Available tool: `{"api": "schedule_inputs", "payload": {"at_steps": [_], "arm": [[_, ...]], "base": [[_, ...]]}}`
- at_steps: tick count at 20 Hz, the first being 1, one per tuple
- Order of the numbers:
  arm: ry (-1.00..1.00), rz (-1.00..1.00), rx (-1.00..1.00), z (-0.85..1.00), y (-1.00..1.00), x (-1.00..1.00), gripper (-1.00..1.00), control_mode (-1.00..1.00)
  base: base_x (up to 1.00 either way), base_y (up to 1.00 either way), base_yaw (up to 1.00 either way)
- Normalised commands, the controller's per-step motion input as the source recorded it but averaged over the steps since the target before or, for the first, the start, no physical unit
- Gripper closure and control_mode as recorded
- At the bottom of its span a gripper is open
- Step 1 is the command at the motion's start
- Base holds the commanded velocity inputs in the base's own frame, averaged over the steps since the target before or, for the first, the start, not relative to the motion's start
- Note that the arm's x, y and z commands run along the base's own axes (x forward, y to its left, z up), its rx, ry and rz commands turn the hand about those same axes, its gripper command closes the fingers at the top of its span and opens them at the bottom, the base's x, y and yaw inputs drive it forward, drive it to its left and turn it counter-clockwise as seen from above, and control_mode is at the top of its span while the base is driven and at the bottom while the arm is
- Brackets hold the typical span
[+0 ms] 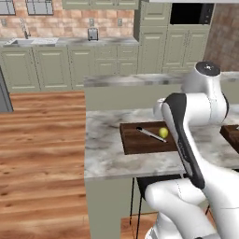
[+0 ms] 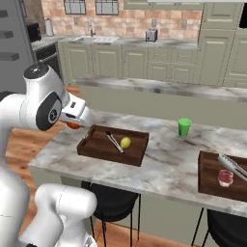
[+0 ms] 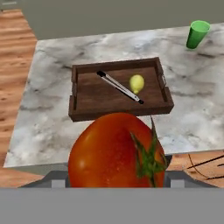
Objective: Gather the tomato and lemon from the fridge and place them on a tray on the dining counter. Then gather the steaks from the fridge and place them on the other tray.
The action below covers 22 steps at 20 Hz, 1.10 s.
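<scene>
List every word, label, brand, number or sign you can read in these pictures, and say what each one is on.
No readable text anywhere.
The tomato in the gripper, the lemon, the wooden tray, the green cup and the dining counter carry no label or marking.
The toaster on the far counter is too small to show any writing.

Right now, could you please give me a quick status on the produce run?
Gripper shut on tomato, short of the tray. Lemon already in tray beside tongs. Path looks clear.
</scene>
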Motion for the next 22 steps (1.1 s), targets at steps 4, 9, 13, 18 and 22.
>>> {"api": "schedule_inputs", "payload": {"at_steps": [4,9,13,18,22], "arm": [[0.28,0.00,0.08,-0.68,0.00,0.68,1.00,-1.00],[0.17,0.00,0.01,-0.71,0.00,0.68,1.00,-1.00],[0.04,0.00,0.00,-0.74,0.00,0.53,1.00,-1.00],[0.00,0.00,0.00,-0.63,0.00,0.45,1.00,-1.00],[0.00,0.00,0.00,-0.55,0.00,0.50,1.00,-1.00]], "base": [[0.00,0.00,0.00],[0.00,0.00,0.00],[0.00,0.00,0.00],[0.00,0.00,0.00],[0.00,0.00,0.00]]}}
